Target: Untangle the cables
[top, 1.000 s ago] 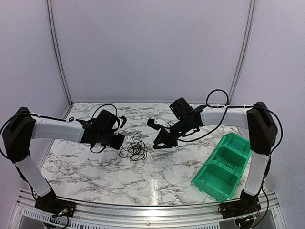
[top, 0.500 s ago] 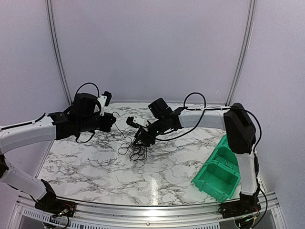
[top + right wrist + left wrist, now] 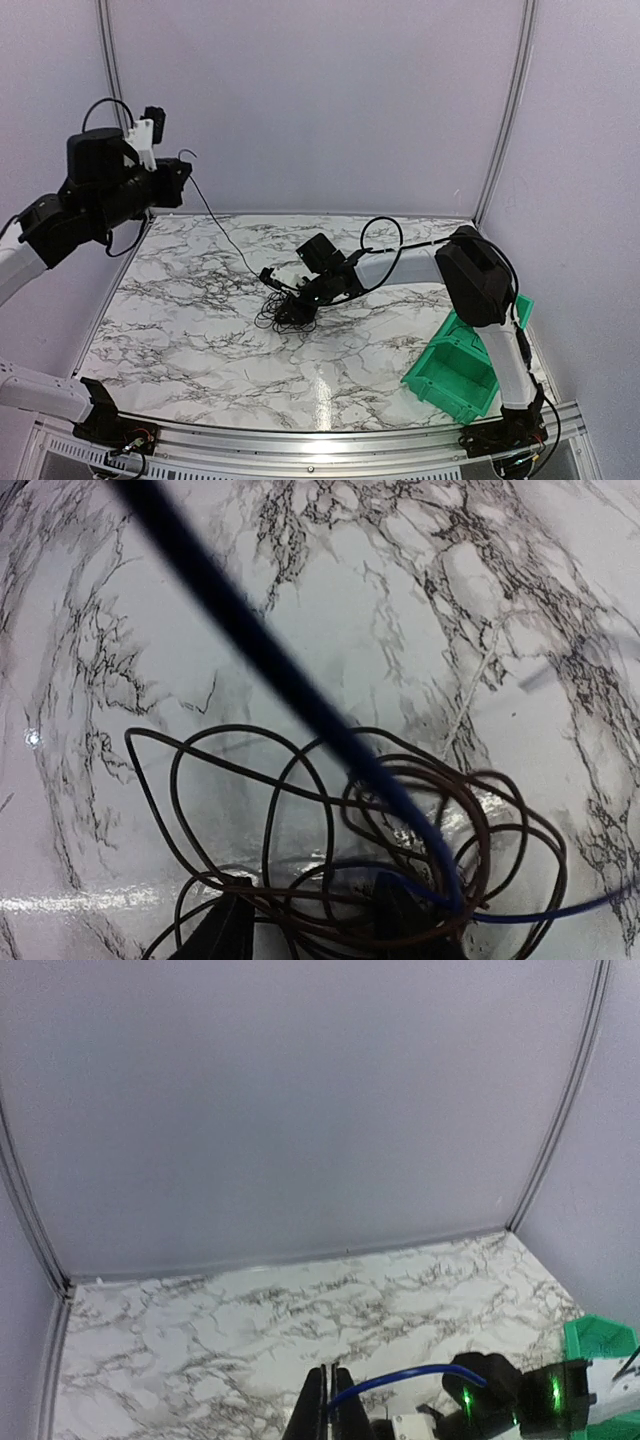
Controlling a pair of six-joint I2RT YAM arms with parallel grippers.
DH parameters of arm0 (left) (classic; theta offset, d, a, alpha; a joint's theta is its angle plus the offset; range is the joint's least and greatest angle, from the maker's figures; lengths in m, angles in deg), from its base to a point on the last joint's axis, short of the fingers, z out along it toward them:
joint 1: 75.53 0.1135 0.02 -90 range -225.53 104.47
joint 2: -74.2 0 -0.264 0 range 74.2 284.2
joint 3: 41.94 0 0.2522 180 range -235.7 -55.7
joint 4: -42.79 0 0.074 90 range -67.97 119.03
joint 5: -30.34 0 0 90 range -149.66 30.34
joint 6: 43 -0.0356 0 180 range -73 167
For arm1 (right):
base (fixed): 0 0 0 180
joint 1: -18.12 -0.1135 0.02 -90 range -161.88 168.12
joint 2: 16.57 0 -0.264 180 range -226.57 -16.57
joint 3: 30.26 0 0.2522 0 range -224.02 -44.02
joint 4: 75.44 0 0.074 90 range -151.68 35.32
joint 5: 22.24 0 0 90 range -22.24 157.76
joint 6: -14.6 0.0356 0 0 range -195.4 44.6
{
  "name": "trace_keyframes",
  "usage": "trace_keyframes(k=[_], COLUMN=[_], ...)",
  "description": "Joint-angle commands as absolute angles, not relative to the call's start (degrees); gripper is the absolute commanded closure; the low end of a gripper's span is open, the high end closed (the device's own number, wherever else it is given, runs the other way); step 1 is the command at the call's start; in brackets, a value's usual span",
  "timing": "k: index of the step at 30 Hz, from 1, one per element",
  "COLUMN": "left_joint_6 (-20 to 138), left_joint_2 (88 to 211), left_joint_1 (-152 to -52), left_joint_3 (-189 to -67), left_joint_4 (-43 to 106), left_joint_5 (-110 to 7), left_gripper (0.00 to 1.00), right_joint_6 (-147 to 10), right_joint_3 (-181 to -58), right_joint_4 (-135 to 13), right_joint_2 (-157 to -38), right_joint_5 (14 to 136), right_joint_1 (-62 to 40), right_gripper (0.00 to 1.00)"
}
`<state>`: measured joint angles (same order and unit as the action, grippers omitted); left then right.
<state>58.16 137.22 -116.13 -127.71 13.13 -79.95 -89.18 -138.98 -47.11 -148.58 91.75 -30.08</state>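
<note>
The cables [image 3: 285, 312] lie as a small loopy tangle of thin dark wires mid-table, and they fill the right wrist view [image 3: 400, 810]. One blue cable [image 3: 400, 1382] rises taut from the tangle [image 3: 225, 240] to my left gripper [image 3: 183, 168], which is held high at the far left. That gripper [image 3: 330, 1405] is shut on the blue cable. My right gripper [image 3: 290, 300] is low over the tangle. Its jaws [image 3: 310, 920] stand apart with several dark loops and the blue cable [image 3: 300, 690] between the fingers.
A green divided bin [image 3: 465, 370] stands at the table's front right; its corner [image 3: 600, 1335] shows in the left wrist view. The marble table [image 3: 180, 330] is walled in by grey panels at the back and sides.
My left arm has risen up and to the left, drawing the blue cable out of the tangle into a taut line. My right gripper has moved left and down onto the tangle.
</note>
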Motion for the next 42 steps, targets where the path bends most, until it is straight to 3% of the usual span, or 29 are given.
trace_keyframes(k=[1, 10, 26, 42], left_joint_6=[50.58, 43.02, 42.99, 49.37], left_joint_2=[134.22, 136.49, 133.78, 131.56], left_joint_1=[-116.04, -115.98, -116.05, -116.02], left_joint_3=[-139.40, -155.50, -152.32, -134.53], left_joint_4=[11.33, 10.84, 10.66, 11.50], left_joint_5=[-88.99, -92.60, -94.75, -92.01], left_gripper=[1.00, 1.00, 1.00, 1.00], right_joint_6=[-86.50, -84.40, -82.97, -89.46], right_joint_3=[-138.25, -138.20, -138.78, -144.58], right_joint_4=[-46.50, -46.12, -45.64, -36.77], right_joint_2=[-150.72, -152.04, -153.26, -143.50], right_joint_5=[90.30, 92.41, 95.66, 105.03], right_joint_1=[-29.77, -29.13, -27.54, -25.06], right_gripper=[0.56, 0.50, 0.50, 0.47])
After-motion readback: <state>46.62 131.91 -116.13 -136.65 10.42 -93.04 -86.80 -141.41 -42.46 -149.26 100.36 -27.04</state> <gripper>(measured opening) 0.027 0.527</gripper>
